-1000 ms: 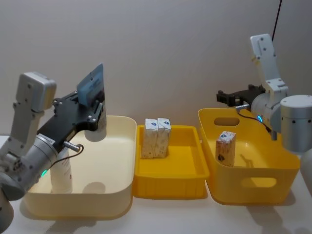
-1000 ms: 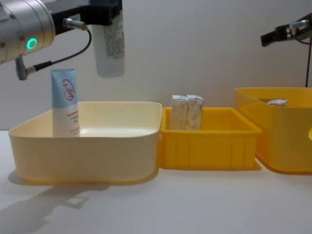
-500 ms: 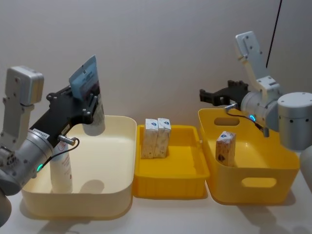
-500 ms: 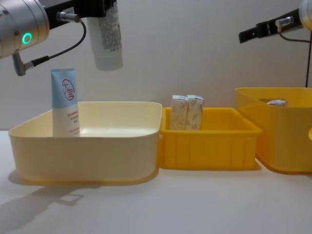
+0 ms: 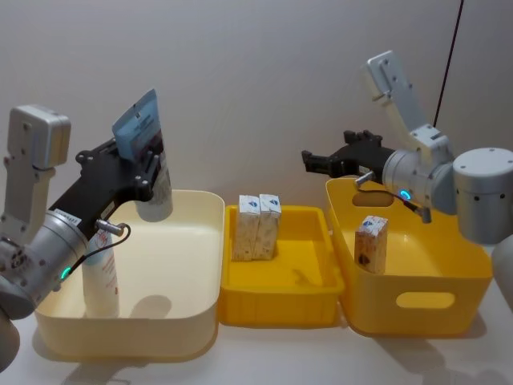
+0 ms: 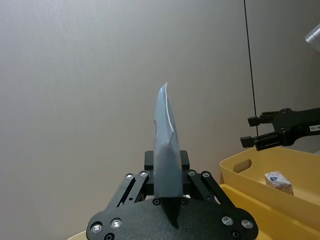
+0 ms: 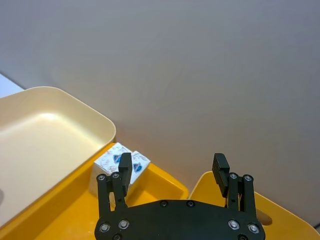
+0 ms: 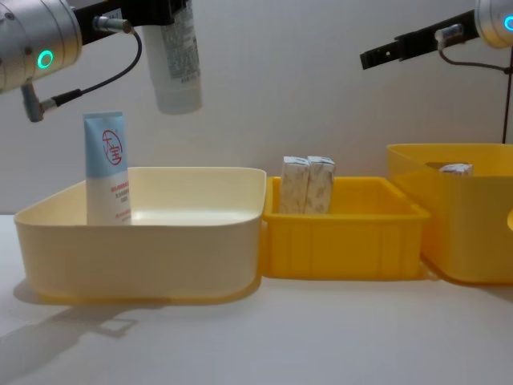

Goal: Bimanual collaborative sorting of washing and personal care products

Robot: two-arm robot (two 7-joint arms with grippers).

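Light-blue plastic with a white cap at its low end, the soft squeeze tube (image 8: 178, 60) hangs clamped in the left claw (image 5: 151, 178), flat crimped end up, so its long axis runs close to upright with a slight lean. Directly under that claw lies the far part of the cream rectangular plastic bin (image 8: 144, 249), and below and to the claw's left a second light-blue tube with a red logo (image 8: 106, 168) stands on its cap against the bin's left wall. The held tube is well clear of the rim, so the drop looks like a straight descent, with room beside the standing tube. The right claw (image 5: 314, 163) is spread open and carries nothing, held high and reaching toward the middle. Below and ahead of it, two beige patterned rectangular packs (image 5: 258, 227) stand upright, side by side and touching, at the back of the small yellow tray (image 5: 276, 309). Behind and below it, one more such pack (image 5: 371, 243) stands in the large yellow handled bin (image 5: 417, 301). The right arm is plainly the nearer one to those packs.
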